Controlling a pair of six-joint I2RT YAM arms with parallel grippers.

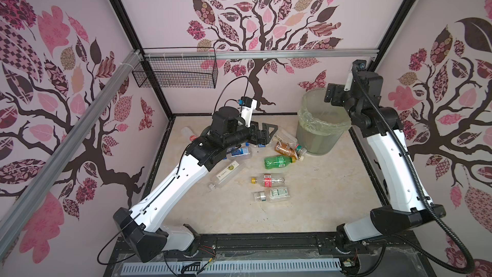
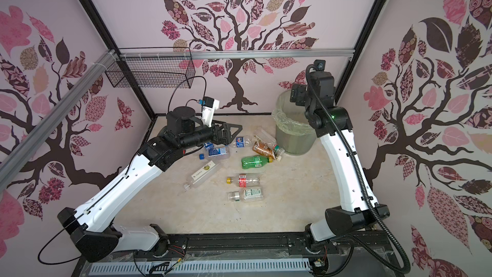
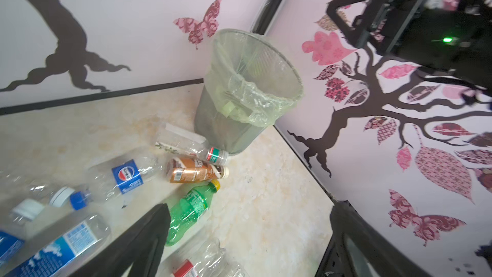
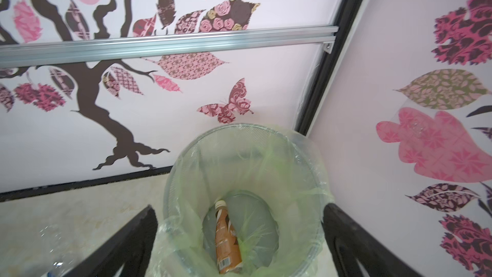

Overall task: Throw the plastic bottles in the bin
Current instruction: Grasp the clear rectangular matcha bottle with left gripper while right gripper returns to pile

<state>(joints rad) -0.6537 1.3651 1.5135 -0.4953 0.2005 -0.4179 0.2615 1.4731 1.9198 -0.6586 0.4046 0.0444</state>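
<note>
The bin (image 1: 323,126) (image 2: 291,139), grey mesh lined with a greenish bag, stands at the back right. My right gripper (image 1: 331,94) (image 4: 239,209) hangs open over its mouth, holding nothing. A brown plastic bottle (image 4: 226,241) lies at the bottom of the bin (image 4: 186,155). Several plastic bottles lie on the table: a green one (image 1: 279,161) (image 3: 189,211), a brown one (image 1: 286,149) (image 3: 195,173), a red-labelled one (image 1: 267,180) and a blue-labelled one (image 3: 127,175). My left gripper (image 1: 266,133) (image 3: 250,206) is open and empty above the bottles left of the bin (image 3: 239,118).
A black wire basket (image 1: 175,71) hangs on the back wall at the left, under an aluminium rail (image 1: 292,54). Papered walls close in the table on three sides. A long clear bottle (image 1: 227,173) and a white-labelled one (image 1: 273,194) lie mid-table.
</note>
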